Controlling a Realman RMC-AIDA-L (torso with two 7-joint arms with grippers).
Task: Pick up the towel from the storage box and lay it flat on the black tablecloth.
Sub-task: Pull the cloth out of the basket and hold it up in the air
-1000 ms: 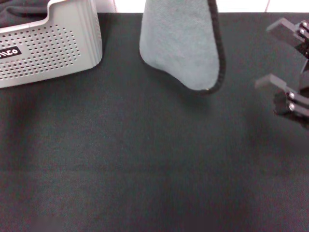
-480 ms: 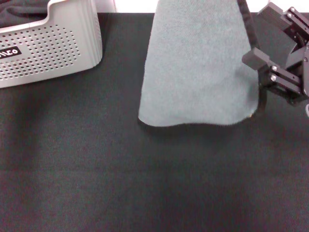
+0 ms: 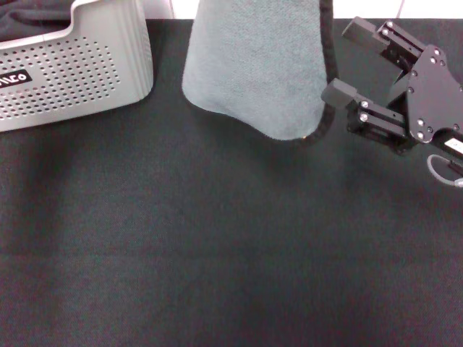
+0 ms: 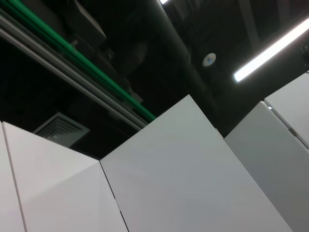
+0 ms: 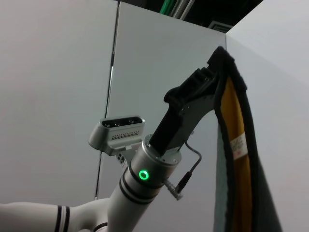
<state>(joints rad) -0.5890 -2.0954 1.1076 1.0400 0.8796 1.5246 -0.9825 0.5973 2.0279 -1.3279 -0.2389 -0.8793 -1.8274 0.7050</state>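
Note:
The grey-green towel (image 3: 253, 65) hangs by its top over the black tablecloth (image 3: 217, 253), its lower tip just above the cloth. In the right wrist view my left gripper (image 5: 215, 67) is raised high and shut on the towel's (image 5: 241, 183) top corner, where a yellow label side and dark trim show. My right gripper (image 3: 351, 63) is open beside the towel's dark right edge, its lower finger (image 3: 340, 92) at the trim. The storage box (image 3: 72, 65) stands at the far left. The left wrist view shows only ceiling and white panels.
Dark fabric (image 3: 29, 18) lies inside the box. The tablecloth runs unbroken across the near half of the head view. A white strip (image 3: 173, 7) borders the cloth's far edge.
The towel dropped and spread wide half a second ago, then rose and shifted left into a narrower hang. My right gripper moved left, up to the towel's right edge.

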